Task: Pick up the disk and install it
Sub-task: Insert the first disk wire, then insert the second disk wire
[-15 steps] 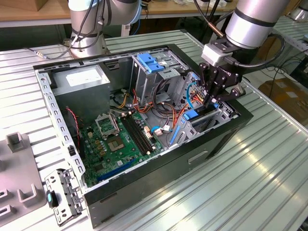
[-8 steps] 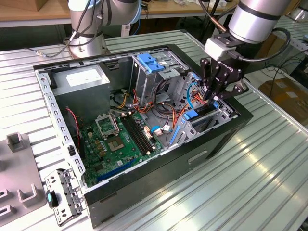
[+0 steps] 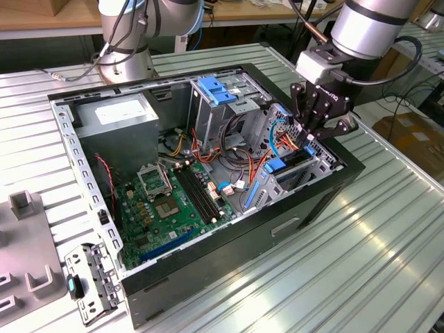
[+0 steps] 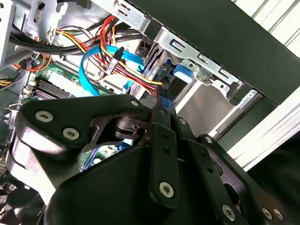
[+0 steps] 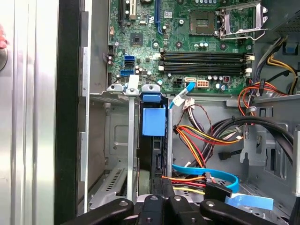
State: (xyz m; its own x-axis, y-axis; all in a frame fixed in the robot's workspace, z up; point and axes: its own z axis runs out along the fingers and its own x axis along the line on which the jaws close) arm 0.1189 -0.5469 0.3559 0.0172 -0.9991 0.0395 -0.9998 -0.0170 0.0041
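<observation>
Exterior view: gripper (image 3: 310, 137) low over the computer case (image 3: 229, 257), at its drive bay (image 3: 305, 163). First wrist view: disk (image 5: 153, 140) upright in that bay. Second wrist view: fingers (image 4: 161, 117) closed at the disk's edge.

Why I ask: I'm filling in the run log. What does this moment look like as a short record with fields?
gripper: at the drive cage, jaws shut near the disk
disk: on edge in a cage slot, blue carrier end showing
computer case: lying open on the ribbed table, motherboard exposed
cables: blue data cable and red-yellow wires loose beside the cage
</observation>
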